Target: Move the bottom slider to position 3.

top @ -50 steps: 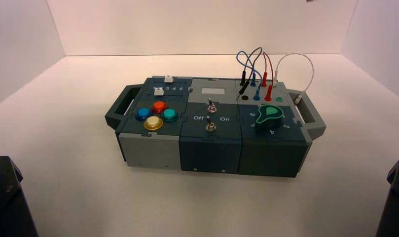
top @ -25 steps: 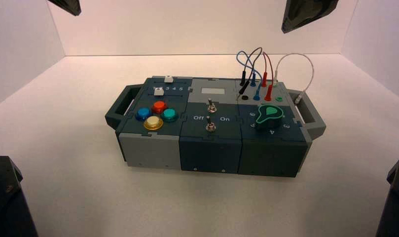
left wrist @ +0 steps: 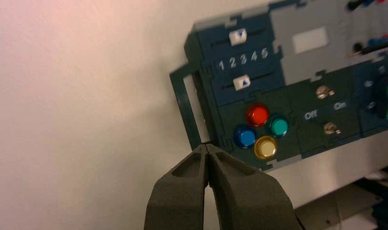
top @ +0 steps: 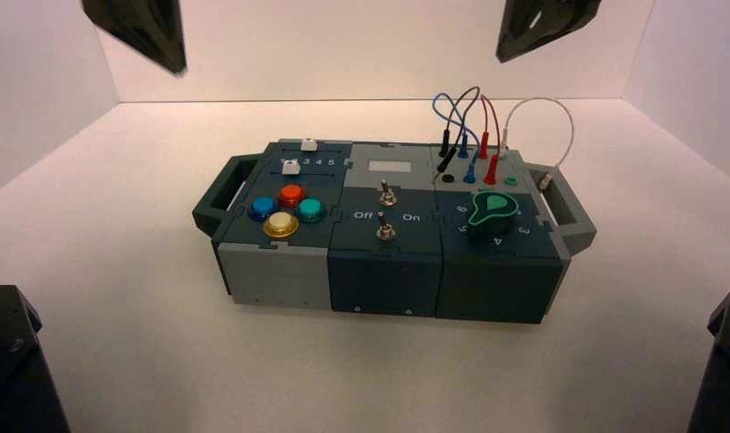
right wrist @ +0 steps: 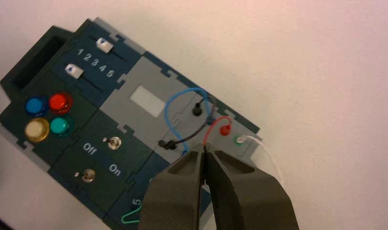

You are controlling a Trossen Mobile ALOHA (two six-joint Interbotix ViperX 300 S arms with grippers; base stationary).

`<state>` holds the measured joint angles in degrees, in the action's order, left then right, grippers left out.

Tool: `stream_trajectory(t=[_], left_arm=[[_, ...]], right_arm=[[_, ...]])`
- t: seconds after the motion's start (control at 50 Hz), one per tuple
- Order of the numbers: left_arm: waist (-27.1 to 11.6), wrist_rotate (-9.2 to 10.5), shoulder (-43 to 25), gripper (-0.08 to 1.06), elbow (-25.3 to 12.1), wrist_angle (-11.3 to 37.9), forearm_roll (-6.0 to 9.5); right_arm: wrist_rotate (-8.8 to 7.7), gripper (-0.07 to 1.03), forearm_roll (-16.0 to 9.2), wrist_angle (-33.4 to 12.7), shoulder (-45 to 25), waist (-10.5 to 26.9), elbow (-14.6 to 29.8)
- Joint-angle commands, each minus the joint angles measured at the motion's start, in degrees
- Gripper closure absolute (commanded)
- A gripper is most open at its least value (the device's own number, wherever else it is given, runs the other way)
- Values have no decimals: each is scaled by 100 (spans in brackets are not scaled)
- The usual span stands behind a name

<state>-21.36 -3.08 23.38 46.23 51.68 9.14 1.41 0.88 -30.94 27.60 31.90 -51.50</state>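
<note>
The pale surface [top: 361, 370] carries the long dark box [top: 385, 287] with its panels face up, so every control can be got at from above. Over its far side, toward the left, hangs the left gripper [top: 180, 70], jaws pressed together with nothing between them; I'd guess that makes a narrow tip for nudging rather than grasping. The right gripper [top: 503, 59] is up over the far right side, its jaws closed on nothing too, and looks likely to sit this one out. The bottom slider [left wrist: 241, 82] is on the box's left panel, between the digit row and the coloured buttons [left wrist: 256, 115], sitting by the 2. The white 3 [left wrist: 243, 58] is next along, so a short push rightward should do; too hard a shove could overshoot.
</note>
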Motion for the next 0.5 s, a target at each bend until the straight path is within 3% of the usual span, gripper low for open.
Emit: stream_trajectory(t=[0.02, 0.22, 0.5], left_arm=[[-18, 53, -281, 101, -114, -62, 79], [-26, 141, -694, 101, -132, -343, 88], [-132, 193, -1204, 101, -334, -563, 272]], right_arm=[[0, 98, -9, 62, -18, 132, 167], [-9, 98, -9, 141, -97, 237, 176], [0, 98, -44, 167, -308, 264, 193]])
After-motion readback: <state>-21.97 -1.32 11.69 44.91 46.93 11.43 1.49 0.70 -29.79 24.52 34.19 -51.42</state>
